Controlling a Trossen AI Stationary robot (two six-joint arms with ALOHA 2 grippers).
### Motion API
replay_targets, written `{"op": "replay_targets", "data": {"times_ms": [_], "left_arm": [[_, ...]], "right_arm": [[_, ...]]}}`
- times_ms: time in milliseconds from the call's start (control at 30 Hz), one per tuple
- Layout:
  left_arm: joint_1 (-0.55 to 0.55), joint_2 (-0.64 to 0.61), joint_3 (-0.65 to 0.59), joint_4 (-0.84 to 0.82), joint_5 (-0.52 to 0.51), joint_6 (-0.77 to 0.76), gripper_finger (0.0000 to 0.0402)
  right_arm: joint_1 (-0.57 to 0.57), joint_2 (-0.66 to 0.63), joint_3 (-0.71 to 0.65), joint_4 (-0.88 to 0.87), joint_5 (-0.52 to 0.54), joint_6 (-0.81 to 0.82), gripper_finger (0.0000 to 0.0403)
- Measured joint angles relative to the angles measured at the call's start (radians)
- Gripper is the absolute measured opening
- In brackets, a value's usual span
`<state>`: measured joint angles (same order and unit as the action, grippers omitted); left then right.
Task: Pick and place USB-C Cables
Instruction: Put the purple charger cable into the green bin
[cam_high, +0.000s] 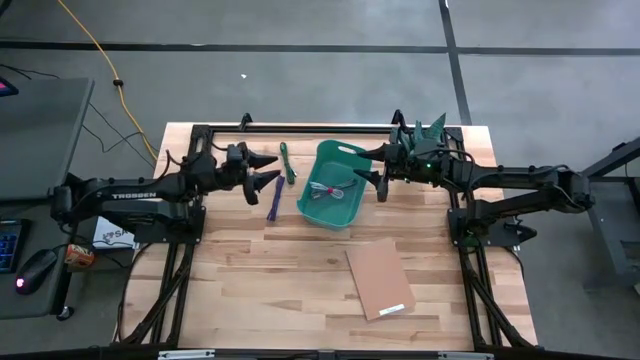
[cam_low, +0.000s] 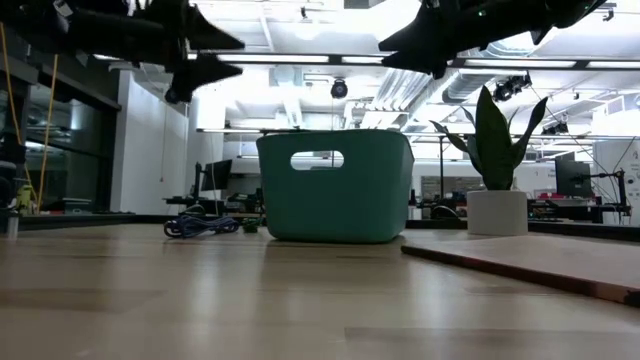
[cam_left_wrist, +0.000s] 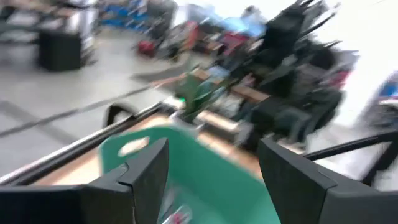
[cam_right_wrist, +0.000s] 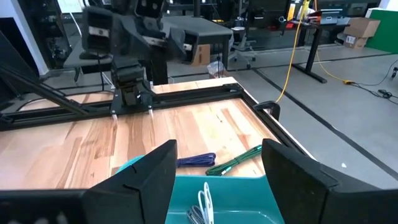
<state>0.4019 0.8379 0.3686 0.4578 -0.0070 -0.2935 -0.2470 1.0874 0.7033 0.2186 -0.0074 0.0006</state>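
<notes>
Your left gripper (cam_high: 272, 167) hangs above the table just left of the bin (cam_high: 350, 154), fingers spread wide, nothing between them. In its wrist view the two dark fingers (cam_left_wrist: 146, 177) frame the teal bin (cam_left_wrist: 205, 171) ahead, and something white with red shows blurred inside it.

Your right gripper (cam_high: 375, 167) sits at the bin's right rim, also wide open and empty. Its wrist view looks over the bin (cam_right_wrist: 249, 199) with fingers (cam_right_wrist: 155, 174) apart.

Cables: the grey cable (cam_high: 327, 190) and the white cable (cam_high: 346, 184) lie inside the bin; the right wrist view shows the white one (cam_right_wrist: 206, 202) on the bin floor with the grey one (cam_right_wrist: 196, 216) touching it. The purple cable (cam_high: 276, 197) lies on the table left of the bin, just below your left gripper. The green cable (cam_high: 286, 162) lies beside it, farther back, between gripper and bin. In the right wrist view purple (cam_right_wrist: 194, 160) and green (cam_right_wrist: 236, 161) lie nearly end to end just beyond the bin wall.

Cardboard (cam_high: 379, 279) lies flat on the table's front right part, well apart from the bin. From the low view both grippers hang above the bin's (cam_low: 335, 185) rim height.
</notes>
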Motion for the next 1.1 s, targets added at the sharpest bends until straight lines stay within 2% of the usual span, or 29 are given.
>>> {"op": "replay_targets", "data": {"times_ms": [167, 333, 400, 600, 833, 967, 1100], "left_arm": [[-0.095, 0.000, 0.134, -0.345, -0.256, -0.051, 0.0221], [-0.217, 0.066, 0.260, -0.698, -0.523, -0.204, 0.0220], [-0.252, 0.105, 0.291, -0.793, -0.586, -0.280, 0.0220], [-0.295, 0.273, 0.342, -0.903, -0.576, -0.430, 0.0220], [-0.265, 0.481, 0.407, -1.033, -0.501, -0.523, 0.0220], [-0.234, 0.557, 0.425, -1.041, -0.450, -0.542, 0.0220], [-0.229, 0.617, 0.426, -1.031, -0.442, -0.577, 0.0220]], "right_arm": [[0.000, 0.000, 0.000, 0.000, 0.000, 0.000, 0.0227], [0.000, 0.000, 0.000, 0.000, 0.000, 0.000, 0.0227], [0.000, 0.000, 0.000, 0.000, 0.000, 0.003, 0.0227], [0.000, 0.000, 0.000, -0.001, 0.000, 0.027, 0.0227], [0.000, 0.000, 0.000, -0.013, 0.000, 0.027, 0.0227], [0.000, 0.000, 0.000, -0.013, 0.000, 0.027, 0.0227], [0.000, 0.000, 0.000, -0.015, 0.000, 0.026, 0.0227]]}}
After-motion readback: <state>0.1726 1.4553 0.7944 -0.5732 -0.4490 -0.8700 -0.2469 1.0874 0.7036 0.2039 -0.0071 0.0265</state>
